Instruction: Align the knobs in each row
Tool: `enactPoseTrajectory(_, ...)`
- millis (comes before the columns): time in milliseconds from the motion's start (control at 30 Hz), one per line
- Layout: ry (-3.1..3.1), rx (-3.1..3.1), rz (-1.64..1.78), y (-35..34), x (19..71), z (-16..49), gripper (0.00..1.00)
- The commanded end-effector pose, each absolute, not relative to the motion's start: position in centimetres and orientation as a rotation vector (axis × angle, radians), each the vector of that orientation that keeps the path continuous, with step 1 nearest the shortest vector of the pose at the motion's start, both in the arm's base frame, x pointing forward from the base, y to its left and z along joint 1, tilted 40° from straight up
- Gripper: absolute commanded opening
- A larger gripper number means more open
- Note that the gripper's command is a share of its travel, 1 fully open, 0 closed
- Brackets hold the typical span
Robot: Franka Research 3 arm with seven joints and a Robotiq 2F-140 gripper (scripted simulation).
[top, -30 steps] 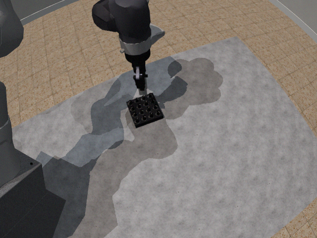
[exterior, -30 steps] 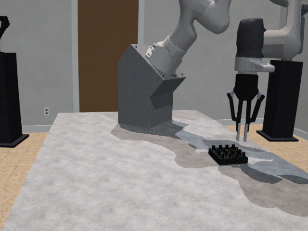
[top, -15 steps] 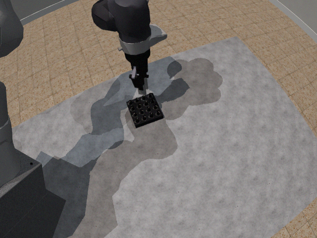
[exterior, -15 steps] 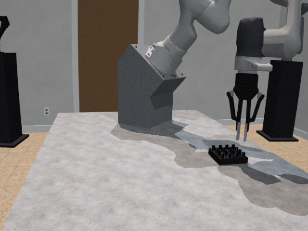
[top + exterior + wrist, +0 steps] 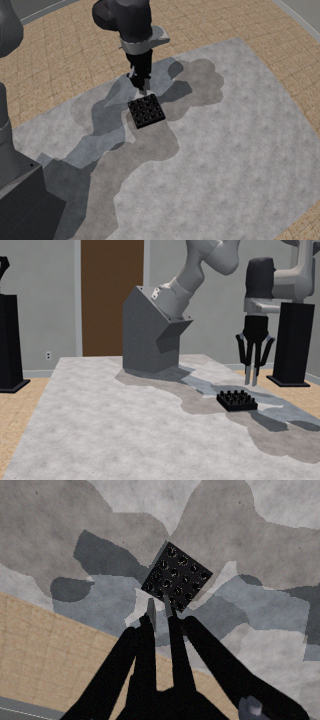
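Observation:
The black knob box stands flat on the table, with its black knobs in a four-by-four grid on top. A small mark, perhaps the socket, shows on its side toward the exterior camera. The white lines, printed names and ring marks are too small to read reliably. My gripper points down with its grey fingertips a narrow gap apart and nothing between them. The tips hang above the box's level, near its far edge in the top view, touching no knob. In the wrist view the fingertips overlap the box's lower edge.
The grey table carries the arm's dark base. The arm's shadows fall across and around the box. Black pedestals stand beyond the table. The table's edge lies behind the gripper in the top view.

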State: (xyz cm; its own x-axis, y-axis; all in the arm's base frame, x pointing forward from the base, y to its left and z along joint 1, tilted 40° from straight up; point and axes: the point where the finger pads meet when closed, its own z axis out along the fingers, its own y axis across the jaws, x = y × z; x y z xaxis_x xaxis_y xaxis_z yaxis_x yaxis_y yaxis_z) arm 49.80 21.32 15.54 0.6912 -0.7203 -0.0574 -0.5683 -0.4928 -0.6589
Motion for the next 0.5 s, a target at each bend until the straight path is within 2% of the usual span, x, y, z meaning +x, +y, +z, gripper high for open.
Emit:
enactPoseTrajectory(0,1.15,-2.166,-0.206,21.37,49.68,15.61,0.12)
enactPoseTrajectory(467,1.352,-2.037,-0.119,21.26,49.59,15.77,0.12)
